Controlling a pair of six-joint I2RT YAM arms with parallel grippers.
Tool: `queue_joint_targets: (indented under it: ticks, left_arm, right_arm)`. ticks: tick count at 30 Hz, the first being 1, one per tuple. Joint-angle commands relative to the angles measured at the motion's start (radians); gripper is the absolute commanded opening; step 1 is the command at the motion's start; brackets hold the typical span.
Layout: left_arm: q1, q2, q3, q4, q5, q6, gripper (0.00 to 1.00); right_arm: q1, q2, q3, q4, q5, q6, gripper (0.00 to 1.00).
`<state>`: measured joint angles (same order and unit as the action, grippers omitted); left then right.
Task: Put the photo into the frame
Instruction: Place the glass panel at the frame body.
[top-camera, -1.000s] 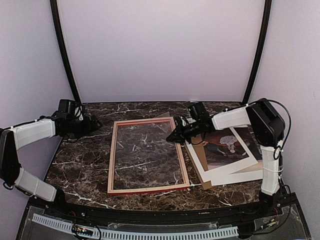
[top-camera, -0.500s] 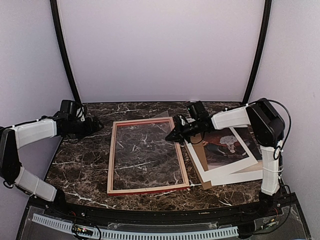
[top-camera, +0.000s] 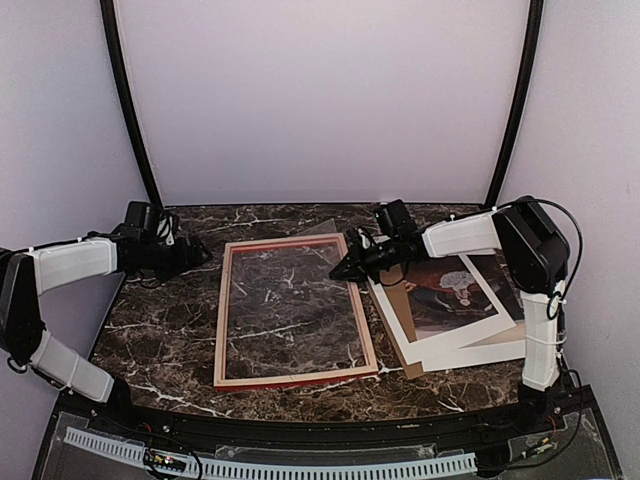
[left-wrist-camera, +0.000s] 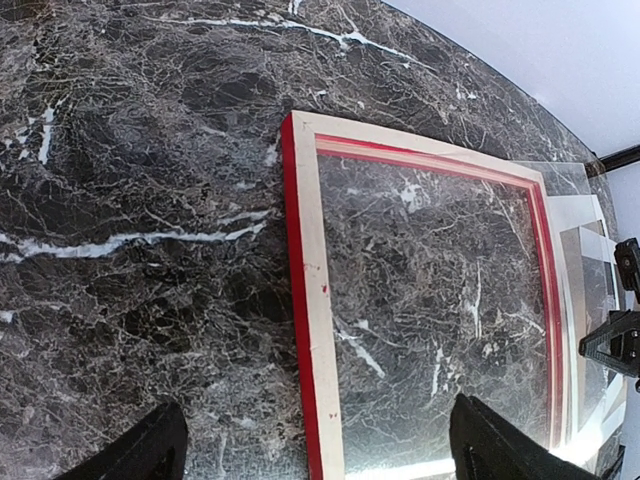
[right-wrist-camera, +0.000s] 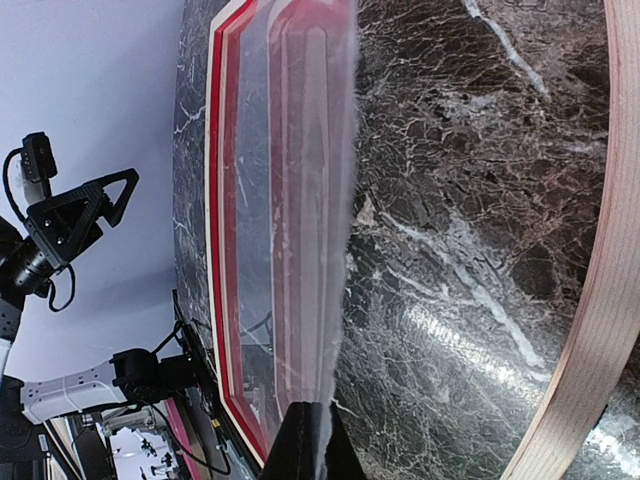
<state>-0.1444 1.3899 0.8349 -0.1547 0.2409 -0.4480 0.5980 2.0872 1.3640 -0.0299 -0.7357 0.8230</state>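
Observation:
The frame (top-camera: 222, 320) lies flat mid-table with its pale wood back up and red edges showing; its left rail (left-wrist-camera: 305, 250) runs between my left fingertips in the left wrist view. A clear sheet (right-wrist-camera: 290, 200) slants over the frame's opening, and my right gripper (top-camera: 340, 272) is shut on its edge, fingertips (right-wrist-camera: 310, 445) pinching it. One rail of the frame (right-wrist-camera: 590, 330) passes at the right of the right wrist view. The photo (top-camera: 450, 290), sepia with a pale figure, lies face up to the right, partly under my right arm. My left gripper (top-camera: 195, 250) hovers open beside the frame's far left corner.
Over the photo lies a white mat (top-camera: 470, 350), and under it a brown board corner (top-camera: 412, 368), at the table's right side. Purple walls and two black poles (top-camera: 130, 110) close in the back and sides. Dark marble table (top-camera: 160, 330) shows left of the frame.
My left gripper has crept a little to the right toward the frame's corner. My right gripper, still pinching the clear sheet, has barely moved.

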Motion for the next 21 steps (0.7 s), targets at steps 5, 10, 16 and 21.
queue_joint_targets:
  ticks: [5,10,16,21]
  left_arm:
    - [-0.015,0.007,-0.005,0.006,0.017,0.014,0.94]
    - [-0.045,0.017,0.002,0.004,0.017,0.022,0.94]
    - [-0.126,0.014,-0.007,0.083,0.039,0.015,0.94]
    - [-0.233,0.057,0.003,0.193,0.081,-0.008,0.94]
  right_arm:
    - [0.010,0.018,0.027,0.055,0.002,-0.009,0.00]
    - [0.013,0.023,0.027,0.049,0.005,-0.010,0.09]
    - [0.015,0.026,0.053,-0.019,0.045,-0.040,0.30]
    - [0.020,0.024,0.083,-0.088,0.090,-0.076,0.40]
